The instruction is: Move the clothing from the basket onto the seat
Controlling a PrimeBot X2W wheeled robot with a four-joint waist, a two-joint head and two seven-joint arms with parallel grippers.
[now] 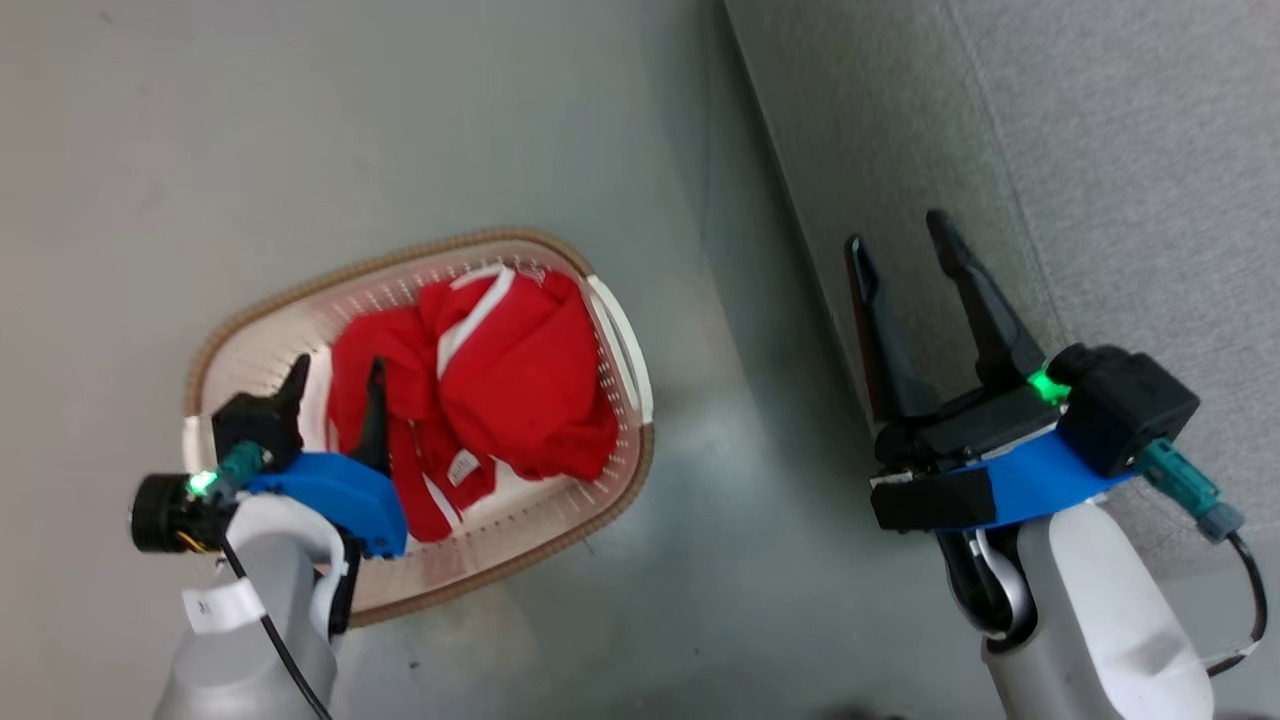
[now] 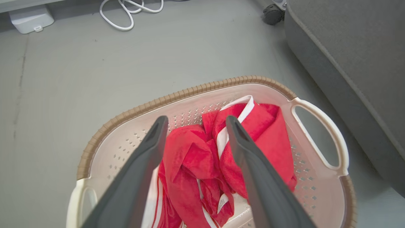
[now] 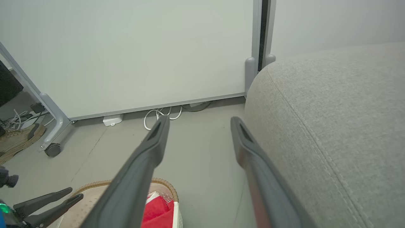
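Pale grey floor (image 1: 300,120) spreads under me, with a white wall panel (image 3: 126,47) at its far side. On my right stands the big grey seat (image 1: 1100,150), its stitched seam running along the top. The basket (image 1: 420,255) sits on the floor near the seat, not touching it. The red clothing (image 1: 520,370) lies bunched inside the basket, white trim showing. My left gripper (image 1: 338,363) hangs over the basket's near side, fingers spread wide, holding nothing. My right gripper (image 1: 897,232) hovers at the seat's edge, fingers wide apart and empty.
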